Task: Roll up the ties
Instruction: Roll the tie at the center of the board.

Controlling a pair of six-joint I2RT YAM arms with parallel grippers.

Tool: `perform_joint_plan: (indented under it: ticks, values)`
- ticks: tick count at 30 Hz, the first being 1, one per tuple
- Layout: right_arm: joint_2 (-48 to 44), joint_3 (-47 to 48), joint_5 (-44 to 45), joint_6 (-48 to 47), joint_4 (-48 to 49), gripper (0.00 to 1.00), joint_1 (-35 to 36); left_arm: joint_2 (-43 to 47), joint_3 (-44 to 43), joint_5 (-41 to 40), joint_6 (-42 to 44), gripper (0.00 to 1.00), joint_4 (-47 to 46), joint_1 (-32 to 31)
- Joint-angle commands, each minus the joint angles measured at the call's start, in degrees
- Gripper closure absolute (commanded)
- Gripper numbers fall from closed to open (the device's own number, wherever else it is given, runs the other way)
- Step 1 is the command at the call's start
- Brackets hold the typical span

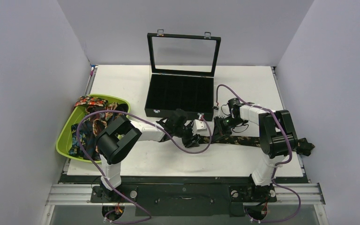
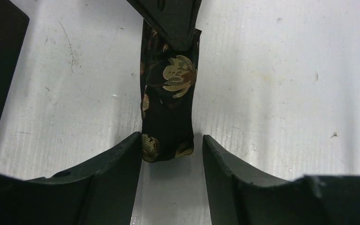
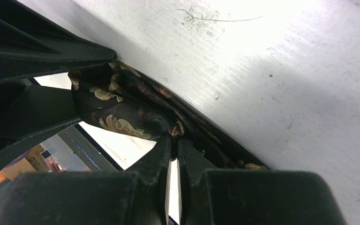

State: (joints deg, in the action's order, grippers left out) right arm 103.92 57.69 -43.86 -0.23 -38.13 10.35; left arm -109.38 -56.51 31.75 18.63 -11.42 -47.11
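Observation:
A dark tie with tan-gold florals (image 1: 236, 139) lies across the white table in front of the right arm. My right gripper (image 1: 219, 125) is shut on it; in the right wrist view its fingertips (image 3: 174, 138) pinch a bunched fold of the tie (image 3: 117, 108). My left gripper (image 1: 194, 139) is open at the tie's left end. In the left wrist view the folded end of the tie (image 2: 168, 93) sits between the left gripper's open tips (image 2: 171, 140), touching the left finger, with a gap to the right finger. A right finger (image 2: 168, 18) presses the tie further along.
A green tray (image 1: 65, 140) at the left table edge holds several more patterned ties (image 1: 91, 102). A black compartment box (image 1: 180, 96) with its glass lid (image 1: 183, 51) raised stands just behind both grippers. Purple cables loop over the arms.

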Motion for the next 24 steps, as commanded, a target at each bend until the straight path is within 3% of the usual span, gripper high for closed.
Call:
perform_joint_plan:
  ticks: [1, 7, 10, 12, 14, 18, 22, 24]
  values:
    - [1.64, 0.13, 8.99, -1.87, 0.58, 1.00, 0.36, 2.51, 1.24, 2.03, 0.13, 0.55, -3.54, 0.63]
    - [0.71, 0.35, 5.59, -1.51, 0.32, 1.00, 0.49, 1.95, -1.48, 2.04, -1.11, 0.61, -4.70, 0.06]
    - [-1.47, 0.89, 2.53, -1.16, 0.09, 1.00, 0.94, 0.72, -3.11, 2.60, -0.47, 0.34, -3.07, -0.14]
    - [-2.68, 1.19, 1.66, -0.93, 0.00, 1.00, 1.41, -0.05, -3.29, 2.54, -0.19, 0.25, -3.61, -0.57]
    - [-3.25, 1.40, 1.12, -0.72, -0.04, 1.00, 1.84, -1.58, -4.05, 1.94, 0.04, 0.23, -4.19, -1.05]
    - [-3.63, 1.33, -0.54, -0.36, 0.03, 1.00, 2.86, -4.52, -7.03, 1.21, -0.16, 0.31, -4.32, -1.96]
    - [-4.82, 1.71, -3.04, 0.20, -0.21, 1.00, 2.88, -5.09, -7.50, 1.98, 2.71, 0.50, -0.48, -2.06]
    - [-5.64, 2.24, -2.80, 0.23, -0.27, 0.94, 2.80, -4.33, -6.44, 2.38, 5.44, 0.58, 1.64, -1.73]
